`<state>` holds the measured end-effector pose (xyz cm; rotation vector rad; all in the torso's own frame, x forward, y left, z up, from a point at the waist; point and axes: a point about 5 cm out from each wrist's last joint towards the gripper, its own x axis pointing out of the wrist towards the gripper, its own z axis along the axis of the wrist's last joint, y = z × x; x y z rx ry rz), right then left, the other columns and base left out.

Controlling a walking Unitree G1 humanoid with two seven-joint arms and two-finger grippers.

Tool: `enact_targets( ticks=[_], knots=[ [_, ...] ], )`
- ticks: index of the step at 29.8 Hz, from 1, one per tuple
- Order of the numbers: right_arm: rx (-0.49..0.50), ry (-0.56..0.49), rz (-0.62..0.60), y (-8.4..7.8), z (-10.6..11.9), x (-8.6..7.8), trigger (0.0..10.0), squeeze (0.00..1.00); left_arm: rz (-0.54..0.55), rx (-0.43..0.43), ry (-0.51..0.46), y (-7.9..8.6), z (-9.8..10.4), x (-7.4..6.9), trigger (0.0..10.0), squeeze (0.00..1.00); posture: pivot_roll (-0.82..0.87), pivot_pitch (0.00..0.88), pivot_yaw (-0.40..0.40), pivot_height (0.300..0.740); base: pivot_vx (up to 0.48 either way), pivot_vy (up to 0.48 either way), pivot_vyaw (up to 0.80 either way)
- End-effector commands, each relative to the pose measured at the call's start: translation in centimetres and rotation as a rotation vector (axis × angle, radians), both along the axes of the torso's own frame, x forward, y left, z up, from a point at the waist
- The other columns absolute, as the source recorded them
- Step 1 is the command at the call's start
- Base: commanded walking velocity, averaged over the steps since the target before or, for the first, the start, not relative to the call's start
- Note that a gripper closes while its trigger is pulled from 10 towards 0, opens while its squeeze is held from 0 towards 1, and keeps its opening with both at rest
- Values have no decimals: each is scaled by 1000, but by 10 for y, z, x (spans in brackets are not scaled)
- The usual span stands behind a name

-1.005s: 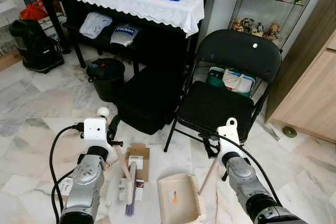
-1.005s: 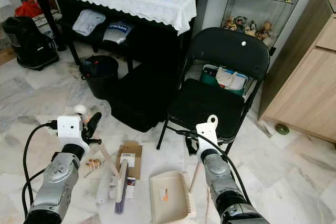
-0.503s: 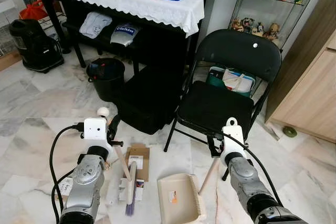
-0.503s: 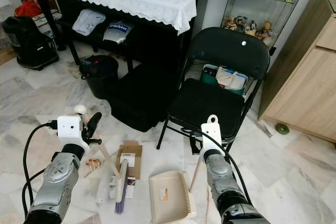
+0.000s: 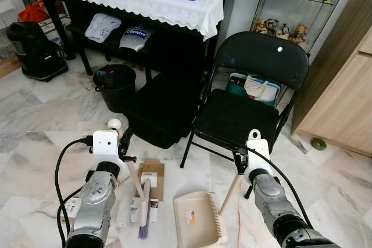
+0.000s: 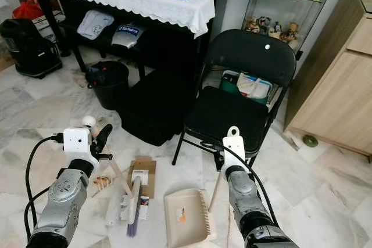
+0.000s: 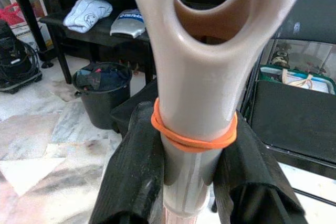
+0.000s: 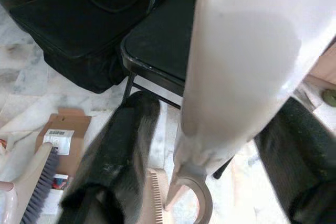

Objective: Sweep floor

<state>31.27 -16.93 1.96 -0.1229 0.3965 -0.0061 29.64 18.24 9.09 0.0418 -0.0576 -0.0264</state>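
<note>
Dustpan (image 5: 196, 219) is lying flat on the marble floor (image 5: 40, 137), right hand (image 8: 210, 145) pinching its long handle (image 5: 232, 193) near the top; brush (image 5: 142, 207) is resting beside it among cardboard scraps (image 5: 152, 175), left hand (image 7: 191, 182) clamping its banded handle end. Both look like light, rigid plastic, likely slick; best gripping them high for leverage

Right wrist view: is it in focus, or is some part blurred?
Right wrist view: the dustpan handle and black fingers close to the lens are soft and blurred; the cardboard and chair seat behind are sharper. Left wrist view: the brush handle is fairly sharp.
</note>
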Motion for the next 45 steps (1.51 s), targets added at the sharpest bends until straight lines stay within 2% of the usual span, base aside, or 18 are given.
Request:
enact_targets(
  ticks=[1,12,22,23,24,25,29,35,45],
  knots=[
    [12,29,-15,-1,-5,-4,0,0,-4,11,2,0,1,-1,10000,0,51,57,-46,740,0,0,0],
    [25,11,-11,0,-3,-3,0,0,-3,12,4,0,0,-1,10000,0,52,56,-45,740,0,0,0],
    [77,-128,-9,5,16,8,0,0,26,14,-33,4,7,0,10000,0,54,47,-48,740,0,0,0],
    [83,-141,-15,5,17,9,3255,0,30,15,-39,5,8,0,10000,0,54,44,-49,740,0,0,0],
    [86,-149,-17,5,18,9,4902,0,33,15,-43,5,8,0,10000,0,54,44,-49,740,0,0,0],
    [93,-159,-19,5,20,10,10000,0,39,15,-52,6,10,0,10000,0,53,43,-49,740,0,0,0],
    [113,-215,-38,4,26,11,10000,0,67,13,-114,11,22,0,10000,0,55,38,-51,740,0,0,0],
    [120,-232,-46,5,27,12,10000,0,96,31,-154,15,32,1,10000,0,58,33,-51,740,0,0,0],
    [119,-198,-34,14,20,9,10000,0,127,30,-125,17,26,3,10000,0,54,21,-49,740,0,0,0]
  ],
)
